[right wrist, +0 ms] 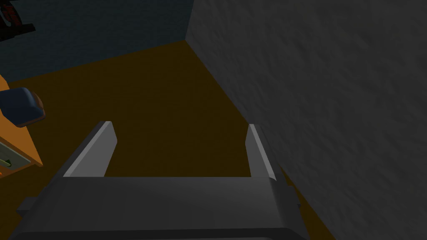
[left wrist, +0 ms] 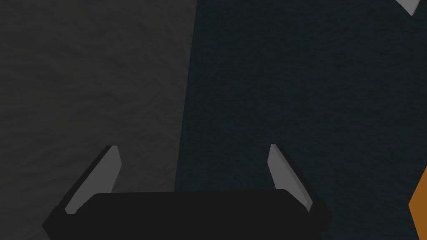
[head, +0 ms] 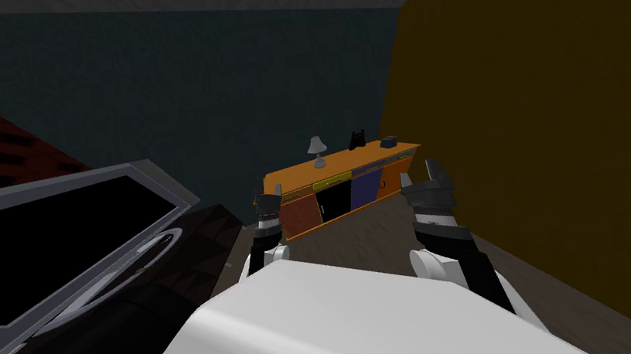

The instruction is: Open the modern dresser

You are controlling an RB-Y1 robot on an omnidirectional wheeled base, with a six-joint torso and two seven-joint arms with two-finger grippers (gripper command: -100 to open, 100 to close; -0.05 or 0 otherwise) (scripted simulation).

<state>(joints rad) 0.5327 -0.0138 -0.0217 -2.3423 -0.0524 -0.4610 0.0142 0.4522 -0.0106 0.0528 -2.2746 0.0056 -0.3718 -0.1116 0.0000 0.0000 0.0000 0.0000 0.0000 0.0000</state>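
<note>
Dresser (head: 345, 188) stood well ahead of both pincers, against far wall (head: 216, 99), fronts facing robot, long axis crosswise to reach. Left gripper (head: 268, 197) lined up with dresser's left end; right gripper (head: 425, 179) sat just off its right end. Neither arm clearly nearer. Both pincers released, spread wide, holding nothing. In each wrist view, orange dresser edge lay off to inner side of that gripper. Judgement: robot had to close in before any grasp; handles too small to read.

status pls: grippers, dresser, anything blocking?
Left gripper open, right gripper open, both empty. Orange dresser far ahead against the back wall, out of reach, untouched. Floor runs straight to it; grey-framed black object sits off left.
</note>
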